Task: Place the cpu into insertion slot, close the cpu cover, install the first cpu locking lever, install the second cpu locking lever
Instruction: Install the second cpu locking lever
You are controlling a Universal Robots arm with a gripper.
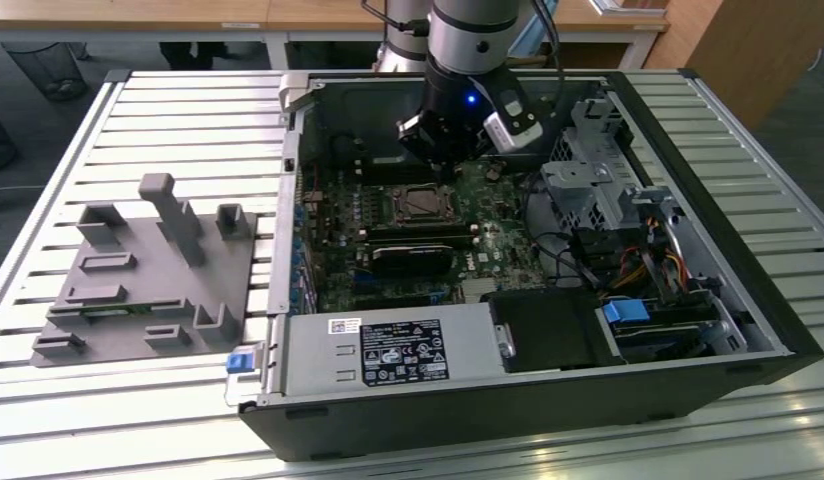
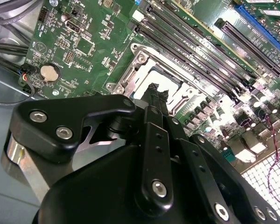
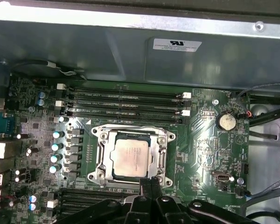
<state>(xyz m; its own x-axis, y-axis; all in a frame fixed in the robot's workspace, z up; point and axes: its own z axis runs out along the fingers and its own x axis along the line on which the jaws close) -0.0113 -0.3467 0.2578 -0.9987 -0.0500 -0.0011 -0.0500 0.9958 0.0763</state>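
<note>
nearest in the exterior view, a power supply (image 1: pixel 385 352) with a white label is sitting at the front edge of the open computer case (image 1: pixel 732 300), and a grey fixture block (image 1: pixel 152 270) is lying on the slatted table (image 1: pixel 92 420) at the exterior view's left, well apart from the case. deeper inside, the green motherboard (image 3: pixel 205 149) is lying flat, with a black heatsink block (image 1: pixel 412 250) on it. next, the gripper (image 3: pixel 149 183) is hanging just over the socket's edge; in both wrist views its two fingers (image 2: pixel 155 95) are pressing together with nothing between them, so the pincer is closed and carrying nothing. directly past the fingertips, the insertion slot (image 3: pixel 99 161) is showing its silver rim, and the cpu (image 3: pixel 129 156) is sitting inside it, beige face up. the cpu cover (image 3: pixel 113 135) is lying down around the chip, framing it through its window. past the socket, long black memory slots (image 3: pixel 123 105) are running side by side, and a round coin battery (image 3: pixel 226 122) is sitting near them on the board. farthest, the grey case wall (image 3: pixel 107 51) is bearing a white sticker (image 3: pixel 176 45).
</note>
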